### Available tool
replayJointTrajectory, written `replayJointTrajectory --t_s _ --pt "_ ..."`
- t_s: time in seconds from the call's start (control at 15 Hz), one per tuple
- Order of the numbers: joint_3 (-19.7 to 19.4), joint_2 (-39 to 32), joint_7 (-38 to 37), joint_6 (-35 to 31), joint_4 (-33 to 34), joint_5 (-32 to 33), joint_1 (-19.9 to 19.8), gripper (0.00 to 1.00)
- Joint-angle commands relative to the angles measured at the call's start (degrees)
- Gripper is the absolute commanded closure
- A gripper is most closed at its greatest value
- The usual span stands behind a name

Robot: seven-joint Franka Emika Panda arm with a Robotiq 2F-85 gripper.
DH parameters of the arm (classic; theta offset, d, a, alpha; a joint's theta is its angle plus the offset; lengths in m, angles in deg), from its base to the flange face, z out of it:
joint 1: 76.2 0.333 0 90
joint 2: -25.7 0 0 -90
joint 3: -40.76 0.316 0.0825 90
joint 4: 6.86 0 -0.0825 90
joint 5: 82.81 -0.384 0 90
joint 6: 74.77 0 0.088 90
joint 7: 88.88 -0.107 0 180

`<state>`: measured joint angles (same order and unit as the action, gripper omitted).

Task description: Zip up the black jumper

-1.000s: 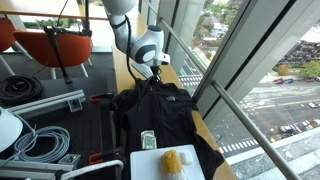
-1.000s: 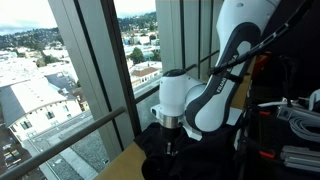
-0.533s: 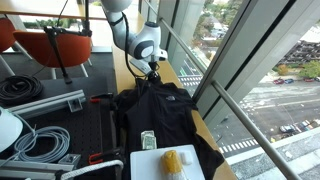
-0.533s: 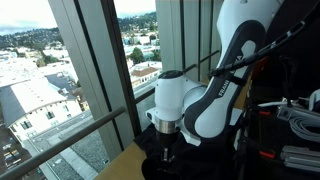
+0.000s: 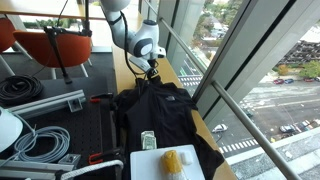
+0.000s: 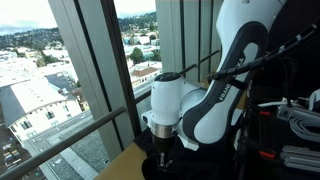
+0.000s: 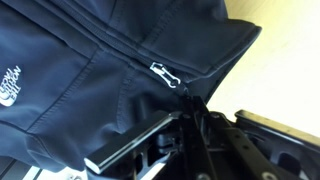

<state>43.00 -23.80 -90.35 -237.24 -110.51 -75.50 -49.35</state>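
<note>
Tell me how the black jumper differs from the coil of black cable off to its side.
The black jumper is broad soft fabric spread flat; the coil of black cable is thin strands wound in a ring. The jumper lies on the wooden table by the window; the cable sits apart, near the orange chairs. The jumper bears a small white logo; the cable shows none. Both are black.

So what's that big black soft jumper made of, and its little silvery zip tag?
The black jumper looks like soft, matte fabric, maybe fleece: it folds and creases. The silvery zip tag looks like metal, since it glints bright, though it could be plastic.
</note>
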Motion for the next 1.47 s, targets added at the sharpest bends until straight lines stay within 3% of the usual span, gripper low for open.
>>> replayJointTrajectory --t_s 0.0,0.6,0.67,0.8,1.07,1.33,1.4 --pt "0.11 0.05 -2.02 1.38 2.57 1.4 1.29 0.98" --pt "-0.2 -0.15 -3.0 2.78 4.47 2.08 2.61 0.98" --pt "-0.27 -0.11 -3.33 2.98 4.42 2.01 2.57 0.68" --pt "-0.22 -0.03 -3.86 2.91 4.35 2.02 2.55 0.6" --pt "-0.43 1.29 -4.98 2.27 3.12 2.02 2.96 0.31" --pt "-1.37 4.96 -5.57 0.04 -3.11 2.27 2.17 0.03" --pt "-1.9 6.28 -5.55 -0.58 -5.55 2.48 1.84 0.0"
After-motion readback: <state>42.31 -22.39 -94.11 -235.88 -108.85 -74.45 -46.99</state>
